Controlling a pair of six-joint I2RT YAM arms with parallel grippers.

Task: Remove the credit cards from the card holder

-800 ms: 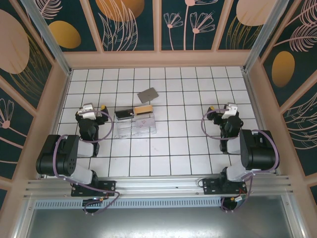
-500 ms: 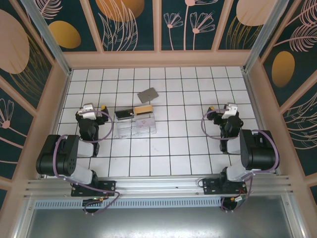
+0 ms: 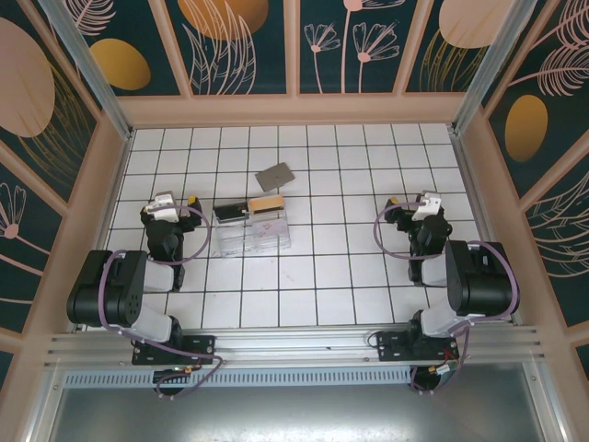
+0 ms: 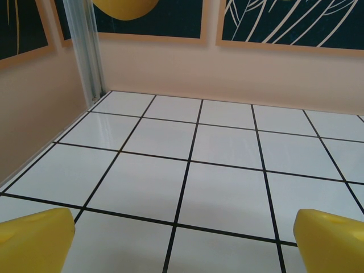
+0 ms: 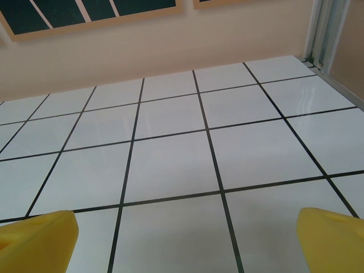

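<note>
Tiled table (image 3: 350,276), both arms low near the bottom. Left gripper (image 4: 182,242) and right gripper (image 5: 185,239) each have yellow fingers spread, nothing held. Card holder (image 3: 253,235) sits centre-left in the top view, just right of the left gripper. One grey credit card (image 3: 275,175) lies loose above it. What look like slotted cards (image 3: 266,203) sit at its upper edge. Risks:
- The light, clear holder slides or lifts with a card unless pinned.
- Thin cards slip from the pinch.
- See-through edges get misjudged.

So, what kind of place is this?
Probably a robot test cell: a white gridded table, walled by patterned panels in an aluminium frame, with the left arm and right arm bolted at its edge.
</note>
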